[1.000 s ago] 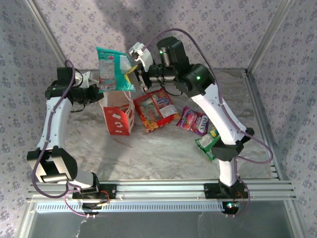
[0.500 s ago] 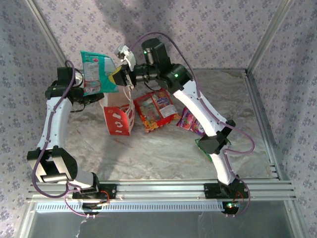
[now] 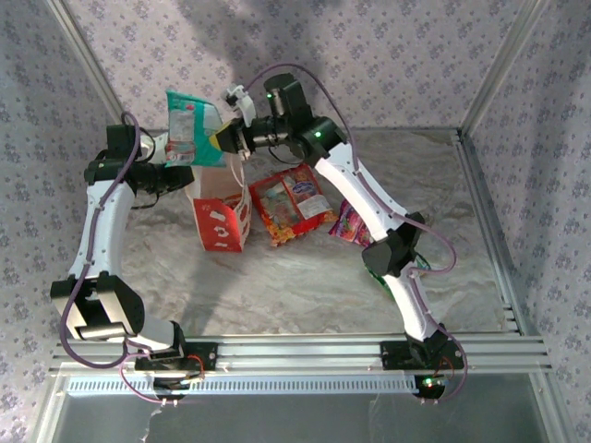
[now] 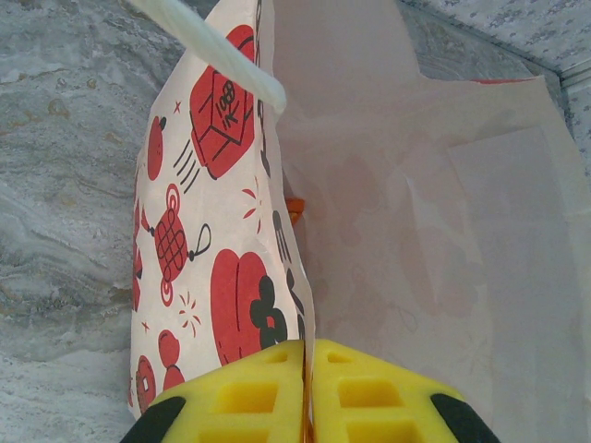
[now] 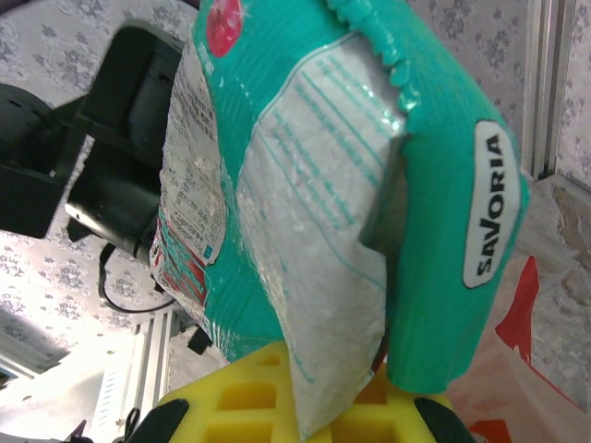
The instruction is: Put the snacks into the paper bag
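A: Found the teal packet (image 3: 192, 129)?

B: Yes. Up in the air, clear of the desk (image 3: 277, 286), close to the open top of the paper bag (image 3: 220, 214) but not inside it. Tilted, with a "SAVORIA" label readable from the right wrist.

A: Held by what?

B: By the right hand (image 3: 222, 143), yellow pads (image 5: 231, 397) clamped tight on the packet's lower edge.

A: And the bag?

B: Standing upright on the desk, toward the rear left, mouth open. Pinched at the rim by the left hand (image 3: 180, 173), closed flat on the paper wall. Confirmed from the left wrist, with a white cord handle (image 4: 212, 46) across the top of that view. Also noted a small orange bit (image 4: 294, 208) down inside, with too little showing to name.

A: Remaining snacks?

B: Lying flat on the desk. Large red packet (image 3: 291, 205) just beside the bag, on its right. Purple-pink packet (image 3: 349, 221) further right, partly covered by the right arm (image 3: 365, 198). Green sliver (image 3: 371, 269) at that arm's elbow, mostly hidden.
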Robot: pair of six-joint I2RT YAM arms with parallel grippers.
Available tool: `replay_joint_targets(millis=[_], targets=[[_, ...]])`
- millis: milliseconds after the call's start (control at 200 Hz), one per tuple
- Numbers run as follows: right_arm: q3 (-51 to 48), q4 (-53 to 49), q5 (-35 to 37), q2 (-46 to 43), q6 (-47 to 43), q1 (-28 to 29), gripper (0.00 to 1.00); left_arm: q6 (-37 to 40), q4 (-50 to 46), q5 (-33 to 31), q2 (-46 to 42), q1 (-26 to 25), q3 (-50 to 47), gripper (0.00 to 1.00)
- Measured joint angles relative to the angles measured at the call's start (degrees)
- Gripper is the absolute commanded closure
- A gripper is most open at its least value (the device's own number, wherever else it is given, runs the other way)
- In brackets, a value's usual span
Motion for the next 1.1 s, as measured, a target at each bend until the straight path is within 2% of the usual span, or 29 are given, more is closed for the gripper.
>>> replay_joint_targets(millis=[200,870,1099], targets=[[-0.1,-2.0,0.5,0.5,-1.5,0.1,1.00,0.0,0.0,0.0,0.0,0.0,0.0,0.90],[-1.1,-15.4,14.0,0.5,-15.8,0.9,1.00,0.0,0.0,-0.2,0.0,0.0,0.0,0.91],[-1.6,-17.9,15.6,0.5,-19.2,2.4,1.00,0.0,0.0,-0.2,0.0,0.0,0.0,0.91]])
